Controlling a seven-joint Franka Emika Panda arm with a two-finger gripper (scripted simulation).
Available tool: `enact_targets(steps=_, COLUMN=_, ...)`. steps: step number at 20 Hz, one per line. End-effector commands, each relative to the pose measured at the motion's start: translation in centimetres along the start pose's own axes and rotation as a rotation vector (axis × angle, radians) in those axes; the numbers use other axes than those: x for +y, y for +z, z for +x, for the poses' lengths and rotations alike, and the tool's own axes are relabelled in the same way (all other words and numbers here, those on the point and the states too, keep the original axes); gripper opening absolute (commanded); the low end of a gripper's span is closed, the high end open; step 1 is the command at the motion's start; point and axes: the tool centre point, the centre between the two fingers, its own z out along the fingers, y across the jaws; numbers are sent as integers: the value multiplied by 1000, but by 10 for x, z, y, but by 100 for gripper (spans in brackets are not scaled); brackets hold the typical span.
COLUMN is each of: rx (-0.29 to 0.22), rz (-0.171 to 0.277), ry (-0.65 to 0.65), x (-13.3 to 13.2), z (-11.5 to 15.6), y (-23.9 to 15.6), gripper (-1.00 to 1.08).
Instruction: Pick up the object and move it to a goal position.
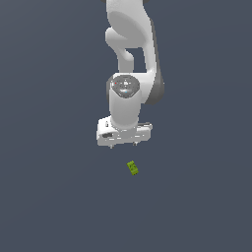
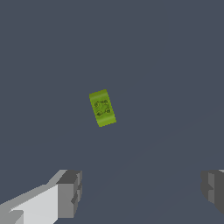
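Note:
The object is a tiny lime-green rectangular block with darker markings (image 1: pixel 132 168), lying on the dark grey surface. It also shows in the wrist view (image 2: pixel 102 108), lying slightly tilted. My white gripper (image 1: pixel 123 145) hangs a short way from the block in the exterior view, not touching it. In the wrist view my gripper (image 2: pixel 142 192) is open and empty, with its two grey fingertips (image 2: pixel 70 192) set wide apart and the block well clear of them.
The white arm (image 1: pixel 133 54) comes down from the top of the exterior view. A plain dark grey surface (image 1: pixel 54 197) lies all around.

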Motion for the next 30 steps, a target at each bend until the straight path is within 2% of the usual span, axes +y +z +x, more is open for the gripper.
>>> enact_targets(steps=1, rx=1, rz=3, ry=-63, x=-6, z=12, y=15, gripper=100)
enact_targets(steps=7, rx=6, rz=16, ry=-203, x=-22, z=36, y=49, gripper=100)
enact_targets(steps=13, rx=11, rz=26, ry=-284, x=-32, z=49, y=71, gripper=100)
enact_targets(steps=23, rx=12, rz=30, ry=-306, x=-34, z=52, y=81, gripper=100)
enact_targets(steps=30, rx=13, rz=30, ry=-309, x=-36, z=52, y=113, gripper=100)
